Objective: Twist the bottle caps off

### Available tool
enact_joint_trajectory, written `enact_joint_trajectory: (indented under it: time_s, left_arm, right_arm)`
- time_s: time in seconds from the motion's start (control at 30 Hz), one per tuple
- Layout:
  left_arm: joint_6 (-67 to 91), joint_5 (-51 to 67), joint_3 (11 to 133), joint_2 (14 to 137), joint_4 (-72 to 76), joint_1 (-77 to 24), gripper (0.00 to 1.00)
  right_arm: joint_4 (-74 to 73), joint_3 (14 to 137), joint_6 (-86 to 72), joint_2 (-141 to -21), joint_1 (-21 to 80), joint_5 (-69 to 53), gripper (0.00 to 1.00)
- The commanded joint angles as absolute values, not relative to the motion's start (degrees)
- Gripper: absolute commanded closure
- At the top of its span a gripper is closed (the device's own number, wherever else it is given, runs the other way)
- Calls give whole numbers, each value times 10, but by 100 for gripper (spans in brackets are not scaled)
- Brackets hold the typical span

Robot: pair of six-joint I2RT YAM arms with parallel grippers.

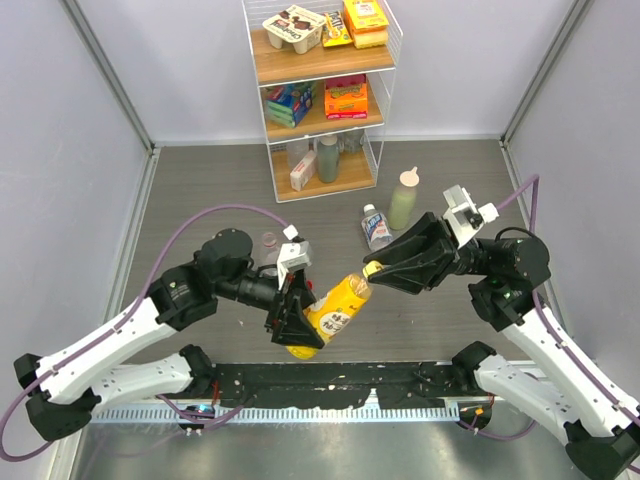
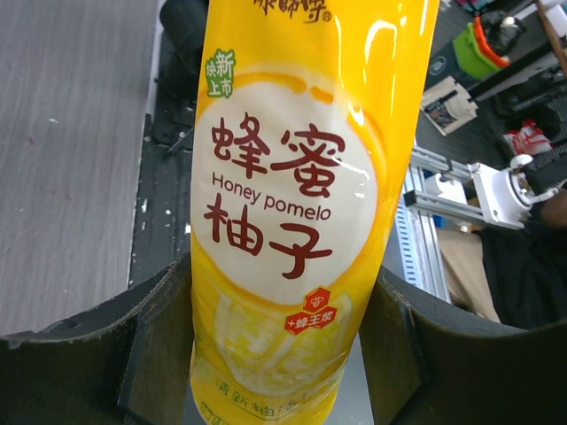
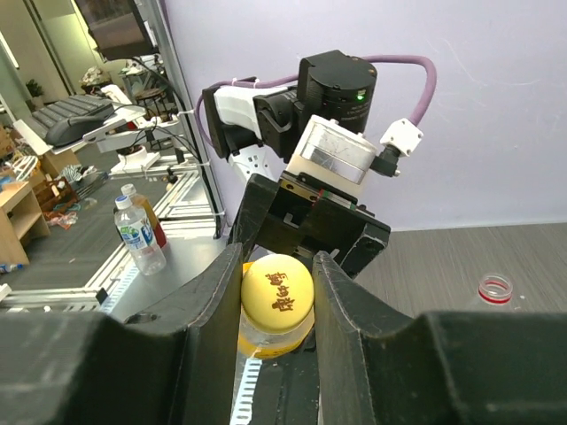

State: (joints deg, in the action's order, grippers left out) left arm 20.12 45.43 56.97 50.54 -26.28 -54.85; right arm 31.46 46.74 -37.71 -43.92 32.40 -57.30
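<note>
The yellow-orange juice bottle is held tilted above the table between both arms. My left gripper is shut on its lower body, and the black fingers press both sides of the yellow label. My right gripper is shut on the bottle's yellow cap, one finger on each side. Behind, a clear bottle with a blue-white label and a white cap lies on its side on the table. A clear bottle mouth with a red ring shows near the left arm, with no cap on it.
A pale green bottle with a cream pointed top stands next to the blue-white bottle. A white wire rack with snacks and bottles stands at the back centre. Grey walls close in both sides.
</note>
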Motion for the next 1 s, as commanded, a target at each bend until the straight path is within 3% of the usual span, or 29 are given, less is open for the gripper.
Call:
enact_joint_trajectory:
  time_s: [0.0,0.13,0.23,0.4,0.43,0.57,0.97]
  left_arm:
    - [221,542,579,511,-126,-550,100]
    - [215,533,580,514,-139,-550,100]
    - [187,496,583,508,-174,-550,100]
    - [142,407,579,492,-244,-550,100]
    - [132,388,577,489,-255,-549,100]
    - [104,310,559,479,-292,-550,100]
    - [79,166,528,480,-360,-550,100]
  right_arm:
    - [306,467,-359,-437,328,-599,98]
    - [286,475,-352,-439,328,-584,98]
    - [249,481,-333,-434,327,-558,89]
    - [191,497,-307,-432,328,-485,50]
    - [172,499,-297,-433,329,-465,35]
    - [140,513,-281,-455,328,-436,15]
    - [91,531,-287,-503,328,-384,1]
